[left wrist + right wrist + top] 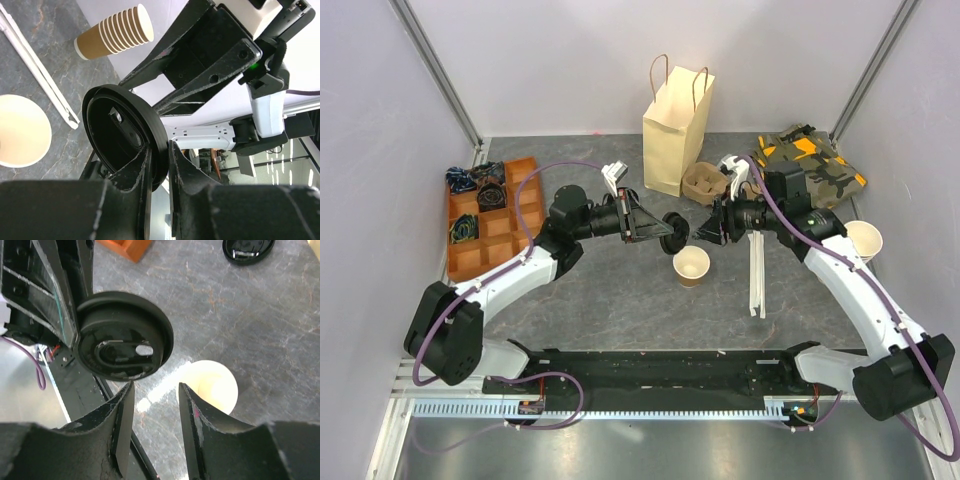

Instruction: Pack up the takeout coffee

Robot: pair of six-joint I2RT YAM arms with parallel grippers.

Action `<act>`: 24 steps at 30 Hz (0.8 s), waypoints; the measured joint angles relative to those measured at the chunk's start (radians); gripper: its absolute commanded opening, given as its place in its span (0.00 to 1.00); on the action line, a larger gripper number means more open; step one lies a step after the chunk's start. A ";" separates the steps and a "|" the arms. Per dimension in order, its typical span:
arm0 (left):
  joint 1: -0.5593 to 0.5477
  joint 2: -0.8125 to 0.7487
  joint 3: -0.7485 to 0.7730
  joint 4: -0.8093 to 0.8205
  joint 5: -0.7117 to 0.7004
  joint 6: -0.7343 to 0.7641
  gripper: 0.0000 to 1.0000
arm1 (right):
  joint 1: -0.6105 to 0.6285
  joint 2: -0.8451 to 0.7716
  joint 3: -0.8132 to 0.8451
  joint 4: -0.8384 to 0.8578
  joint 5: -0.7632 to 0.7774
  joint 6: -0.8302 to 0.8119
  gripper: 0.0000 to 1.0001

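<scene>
The takeout coffee's small brown paper cup stands lidless and upright on the table, pale inside. Above and just left of it, my left gripper is shut on the rim of a round black lid, holding it on edge in the air. My right gripper faces that lid from the right. It is open, with nothing between its fingers, and its fingertips sit just short of the lid's rim.
A tan paper bag stands upright at the back, with a cardboard cup carrier beside it. At the right are a stack of cups, a camouflage cloth and a white strip. An orange divided tray is at the left. A second black lid lies flat on the table.
</scene>
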 measured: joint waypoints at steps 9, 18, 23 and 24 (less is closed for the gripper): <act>0.000 0.000 0.000 0.041 0.016 -0.023 0.02 | 0.002 0.000 -0.045 0.140 -0.012 0.114 0.45; 0.000 0.000 0.000 0.068 0.021 -0.046 0.02 | 0.002 0.004 -0.051 0.215 -0.038 0.162 0.41; 0.000 0.000 0.000 0.074 0.024 -0.053 0.02 | 0.002 0.004 -0.067 0.233 -0.043 0.166 0.37; 0.000 0.000 0.000 0.077 0.024 -0.054 0.02 | 0.002 0.004 -0.069 0.234 -0.045 0.167 0.37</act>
